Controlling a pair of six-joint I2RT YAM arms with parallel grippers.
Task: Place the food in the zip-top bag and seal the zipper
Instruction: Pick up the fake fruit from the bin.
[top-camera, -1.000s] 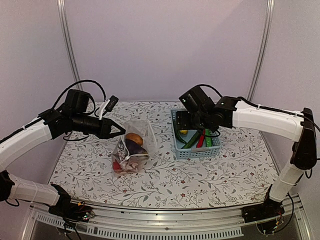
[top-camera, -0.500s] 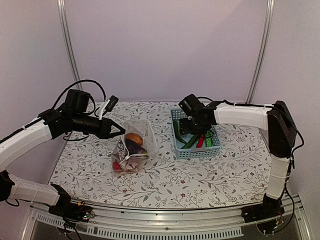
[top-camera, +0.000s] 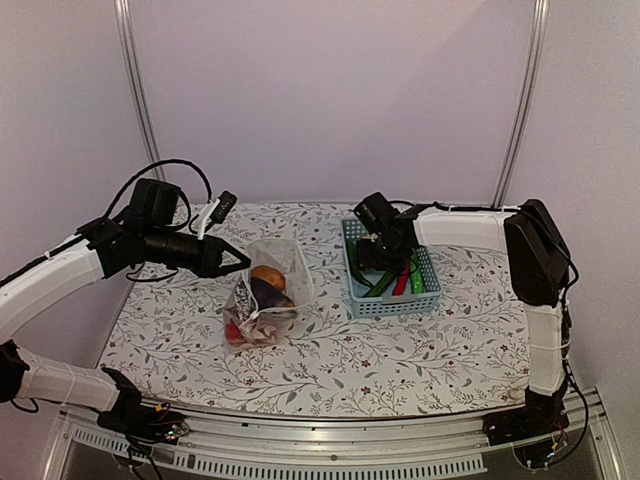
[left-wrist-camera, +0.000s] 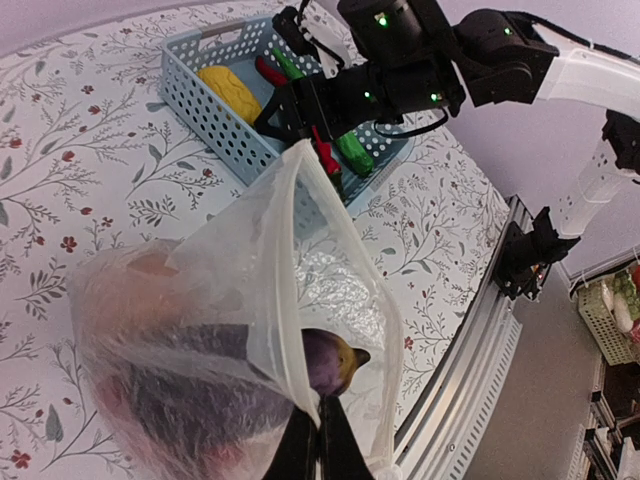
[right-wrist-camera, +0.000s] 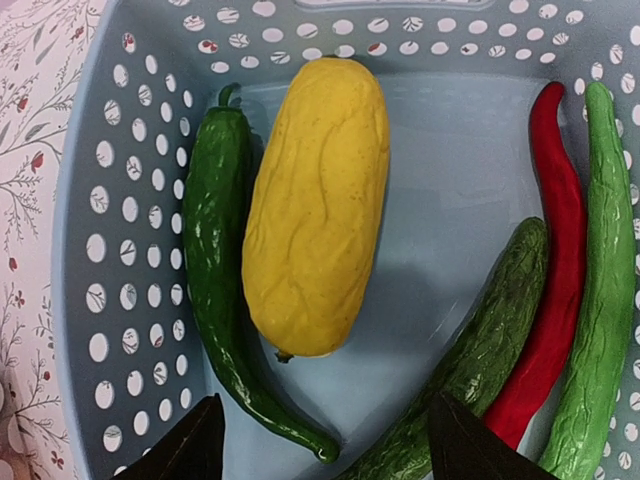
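Zip-top bag (left-wrist-camera: 200, 330) pinched by left end effector (left-wrist-camera: 320, 445); right end effector (right-wrist-camera: 322, 445) spread, empty.

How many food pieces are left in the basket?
5: dark green pepper leftmost, yellow piece beside it, then bumpy cucumber, red chili, green cucumber rightmost. Some may be hidden.

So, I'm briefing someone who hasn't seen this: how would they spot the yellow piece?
Find the light-blue slotted basket. Inside, next to a dark green pepper by one wall, lies the yellow piece. It is the only plump, wrinkled yellow thing among slim green and red ones.
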